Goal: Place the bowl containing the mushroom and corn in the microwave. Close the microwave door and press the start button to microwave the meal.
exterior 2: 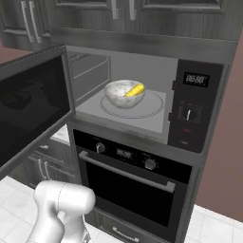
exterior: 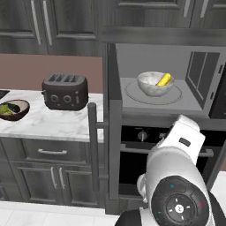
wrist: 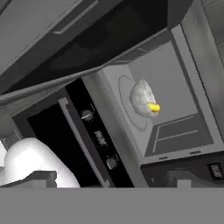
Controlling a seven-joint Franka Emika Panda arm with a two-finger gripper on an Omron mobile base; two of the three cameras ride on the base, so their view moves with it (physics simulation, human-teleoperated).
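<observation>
Left base view first. Microwave cavity stands open, pale grey inside. Bowl sits on the round turntable, roughly centred, with bare floor of the cavity all round it and free height above its rim. Corn leans inside the bowl, one end at the rim on the bowl's right. Microwave door is swung out toward the camera, seen edge-on, its long vertical bar handle just off the edge of the marble desk. On the desk: a dark toaster, and well left of it a brown bowl with green food near the desk's front edge. Oven sits directly under the microwave. White arm rises in front of the oven, below the cavity.

Right base view. Door hangs wide open at left, its dark glass facing the room. Bowl with corn rests mid-turntable, clear of the side walls. Control panel with display runs down the cavity's right side. Oven with horizontal handle lies below. Arm is low, well apart from the cavity.

Hand view, rolled. Bowl and corn show inside the cavity, the oven knobs alongside. Mushroom cannot be made out. Jaws are released, grasping nothing.
</observation>
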